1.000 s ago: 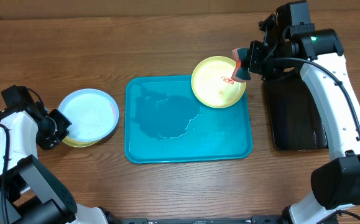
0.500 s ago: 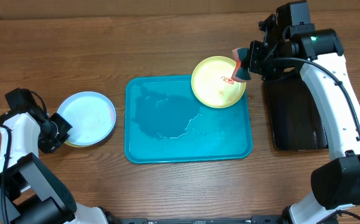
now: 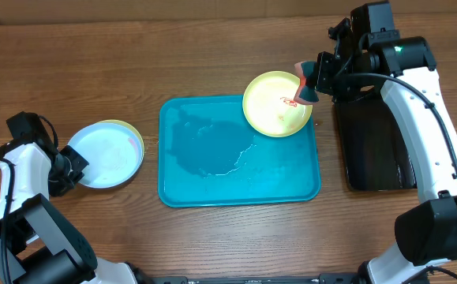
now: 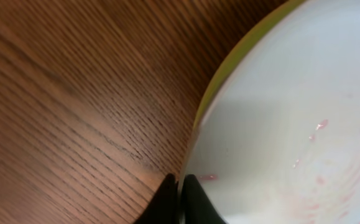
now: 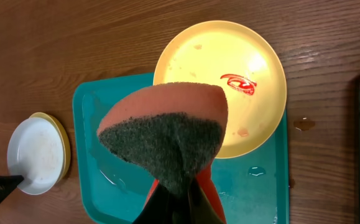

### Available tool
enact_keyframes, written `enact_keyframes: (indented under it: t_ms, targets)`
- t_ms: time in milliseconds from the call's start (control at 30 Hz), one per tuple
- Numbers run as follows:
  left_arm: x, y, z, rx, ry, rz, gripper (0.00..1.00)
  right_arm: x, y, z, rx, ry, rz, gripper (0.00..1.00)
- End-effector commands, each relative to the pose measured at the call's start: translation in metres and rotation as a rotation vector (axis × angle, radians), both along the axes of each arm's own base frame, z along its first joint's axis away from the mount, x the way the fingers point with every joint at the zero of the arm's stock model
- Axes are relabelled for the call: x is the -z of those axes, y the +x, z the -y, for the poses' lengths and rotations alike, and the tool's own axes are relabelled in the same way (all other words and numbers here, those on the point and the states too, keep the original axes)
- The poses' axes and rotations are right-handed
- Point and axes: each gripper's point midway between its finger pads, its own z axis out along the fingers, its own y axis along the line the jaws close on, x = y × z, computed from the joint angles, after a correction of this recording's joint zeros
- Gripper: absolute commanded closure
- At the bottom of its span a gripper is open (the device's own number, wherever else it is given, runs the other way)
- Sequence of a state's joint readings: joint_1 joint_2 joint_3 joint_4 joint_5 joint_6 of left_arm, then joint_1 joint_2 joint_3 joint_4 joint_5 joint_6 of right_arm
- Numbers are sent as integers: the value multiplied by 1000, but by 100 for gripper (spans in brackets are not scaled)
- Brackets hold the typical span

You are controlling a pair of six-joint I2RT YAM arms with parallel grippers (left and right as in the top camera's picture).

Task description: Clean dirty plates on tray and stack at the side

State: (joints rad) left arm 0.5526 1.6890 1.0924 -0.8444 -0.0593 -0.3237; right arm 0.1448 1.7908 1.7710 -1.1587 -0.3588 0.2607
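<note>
The turquoise tray (image 3: 275, 177) lies mid-table, wet. A pale yellow plate (image 3: 277, 104) with a red smear rests on its far right corner, also in the right wrist view (image 5: 254, 106). Left of the tray, a light blue plate (image 3: 103, 154) lies on a yellow-green plate (image 3: 137, 136). My left gripper (image 3: 72, 166) is shut on the blue plate's left rim (image 4: 181, 186); faint pink smears show on this plate (image 4: 291, 112). My right gripper (image 3: 305, 85) is shut on an orange and green sponge (image 5: 167, 124), held above the yellow plate's right edge.
A narrow black tray (image 3: 374, 146) lies right of the turquoise tray. Water drops sit on the wood between them (image 5: 304, 123). The table's back edge runs along the top of the overhead view.
My left gripper has drawn the blue plate left and toward the front, so the yellow-green plate now peeks out at its right side. The right arm has not moved.
</note>
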Motion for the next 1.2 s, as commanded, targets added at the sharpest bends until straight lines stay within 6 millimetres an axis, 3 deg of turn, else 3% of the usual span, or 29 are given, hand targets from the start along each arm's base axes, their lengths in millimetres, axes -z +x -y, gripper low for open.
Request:
enact_keyframes:
  t_ms: [0, 33, 100, 200, 467, 633, 767, 933, 1167]
  targets:
    - [6, -8, -3, -24, 12, -36, 72, -14, 0, -1, -8, 4, 41, 96]
    - [6, -7, -1, -22, 5, -31, 59, -14, 0, -1, -8, 4, 41, 96]
    - [6, -4, 2, -18, -13, -16, 45, -14, 0, -1, -8, 4, 41, 96]
    - [3, 4, 6, 3, -45, 16, 36, -14, 0, -1, -8, 4, 41, 96]
    - [-41, 45, 25, 170, -162, 169, 34, -14, 0, -1, -8, 4, 41, 96]
    - [-70, 69, 51, 317, -195, 228, 34, -14, 0, -1, -8, 4, 42, 96]
    - [-83, 87, 84, 426, -193, 243, 34, -13, 0, 0, -4, -2, 43, 96]
    - [-88, 108, 146, 587, -200, 264, 30, -12, 1, 3, 3, -16, 43, 96]
    - [-98, 135, 229, 675, -223, 362, 24, -12, 1, 4, 6, -22, 44, 96]
